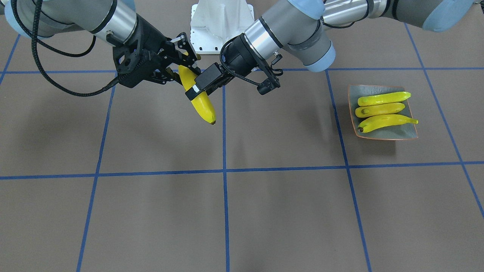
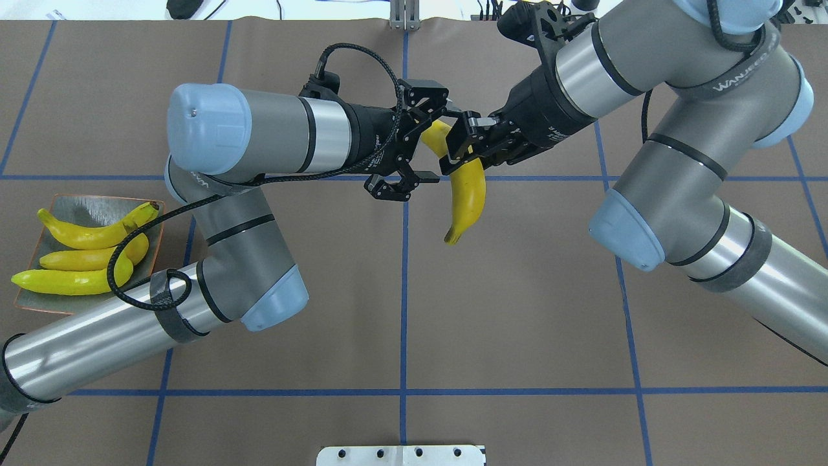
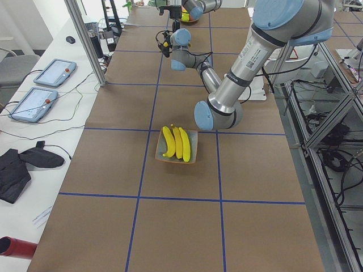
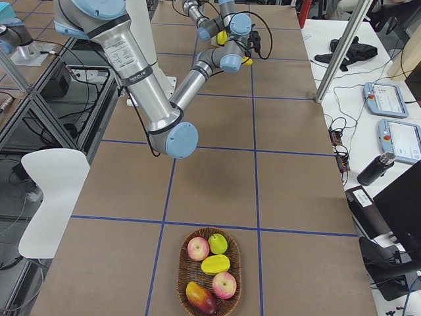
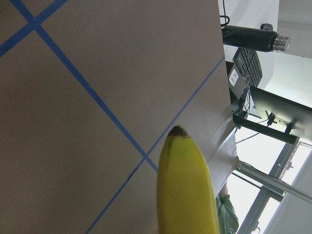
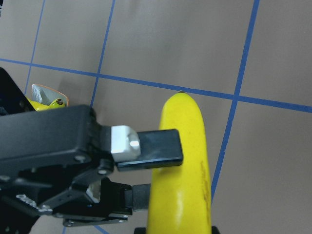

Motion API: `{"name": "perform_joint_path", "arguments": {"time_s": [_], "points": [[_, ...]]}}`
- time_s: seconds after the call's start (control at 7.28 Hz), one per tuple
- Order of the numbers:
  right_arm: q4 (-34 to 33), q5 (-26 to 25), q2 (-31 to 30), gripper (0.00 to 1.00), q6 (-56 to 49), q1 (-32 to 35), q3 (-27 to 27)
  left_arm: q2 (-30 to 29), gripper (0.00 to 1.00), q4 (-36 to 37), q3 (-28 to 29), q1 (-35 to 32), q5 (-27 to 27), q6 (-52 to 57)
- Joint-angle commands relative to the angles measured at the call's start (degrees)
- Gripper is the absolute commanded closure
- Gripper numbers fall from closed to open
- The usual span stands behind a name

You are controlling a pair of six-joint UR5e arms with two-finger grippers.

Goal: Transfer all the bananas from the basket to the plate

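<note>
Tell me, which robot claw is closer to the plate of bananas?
Left. The left gripper, open, is on the side of the held banana toward the plate; the right gripper, gripping that banana, is just beyond it.

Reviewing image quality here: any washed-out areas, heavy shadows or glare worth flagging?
Left wrist view: the background beyond the table washes out to white behind the held banana. Front-facing view: only soft, diffuse arm shadows on the table; the plate shows no strong glare. Overhead view: evenly lit.
</note>
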Motion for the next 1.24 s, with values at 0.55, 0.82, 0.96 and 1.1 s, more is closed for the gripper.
{"name": "perform_joint_path", "arguments": {"time_s": [0.55, 0.82, 0.96, 1.1], "points": [[0.0, 0.0, -1.4, 1.00, 0.5, -0.3, 2.7, 0.0, 0.01, -0.1, 1.3, 0.1, 0.0, -0.7], [0.0, -0.1, -1.5, 1.00, 0.5, -0.3, 2.7, -0.1, 0.02, -0.1, 0.8, 0.1, 0.0, -0.8], [0.0, -0.1, -1.5, 1.00, 0.5, -0.3, 2.7, -0.2, 0.07, -0.1, 0.6, 0.1, 0.0, -0.9], [0.0, -0.1, -1.5, 1.00, 0.5, -0.3, 2.6, -0.3, 0.09, -0.1, 0.5, 0.2, 0.0, -0.9]]}}
